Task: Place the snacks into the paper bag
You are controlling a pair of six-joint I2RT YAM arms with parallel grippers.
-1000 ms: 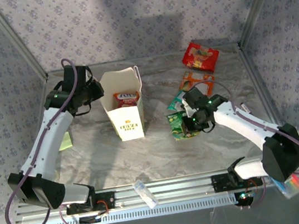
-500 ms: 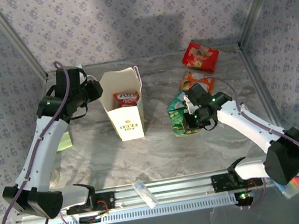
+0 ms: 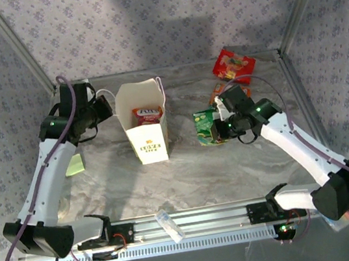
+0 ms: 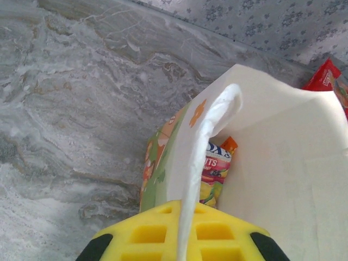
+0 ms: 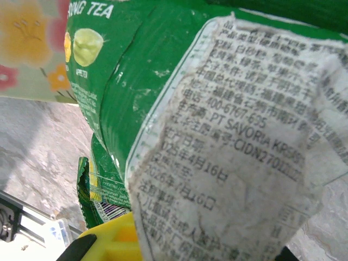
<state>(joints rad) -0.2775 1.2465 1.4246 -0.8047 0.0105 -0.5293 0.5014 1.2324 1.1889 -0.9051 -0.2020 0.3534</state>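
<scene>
Where the near rail runs, a clear tube (image 3: 169, 225) lies at 6 o'clock of the paper bag (image 3: 146, 141). Bag upright mid-table, a red packet (image 3: 148, 115) inside. At its 3 o'clock the right gripper (image 3: 217, 129) is clamped on the green packet (image 3: 204, 128), apart from the bag. At 10 o'clock the left gripper (image 3: 106, 106) is pinched on the bag's handle. Orange packet (image 3: 222, 90) and far red packet (image 3: 234, 66) lie at 2 o'clock.

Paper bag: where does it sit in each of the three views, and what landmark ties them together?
Top external: paper bag stands upright, open, left of centre.
Left wrist: its white inner wall, right half.
Right wrist: flower-printed patch, likely its side, top-left corner behind the green packet.
Shared landmark: the grey marbled table.
</scene>
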